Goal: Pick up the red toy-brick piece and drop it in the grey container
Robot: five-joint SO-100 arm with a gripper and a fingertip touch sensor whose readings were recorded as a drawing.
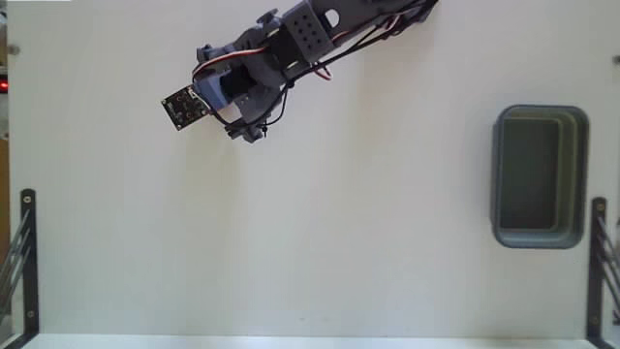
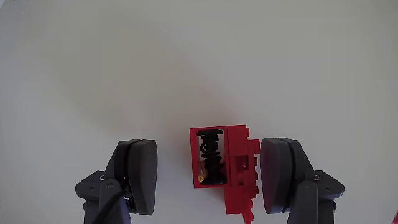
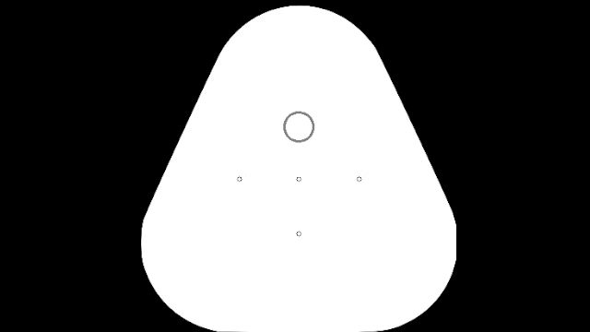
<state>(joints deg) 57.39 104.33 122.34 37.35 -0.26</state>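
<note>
Between the spread fingers of the released end effector (image 2: pixel 208 177), in the wrist view, the red toy-brick piece (image 2: pixel 233 168) lies touching the right finger (image 2: pixel 281 174), long axis running near-to-far.

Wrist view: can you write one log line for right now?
gripper: open, straddling brick | small red plastic toy-brick piece: on table, touching right finger | dark grey rectangular plastic bin: empty

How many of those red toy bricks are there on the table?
1. The red toy-brick piece lies between the open claw's fingers in the wrist view, nearer the right one. The fixed view shows none; the arm hides it.
</note>
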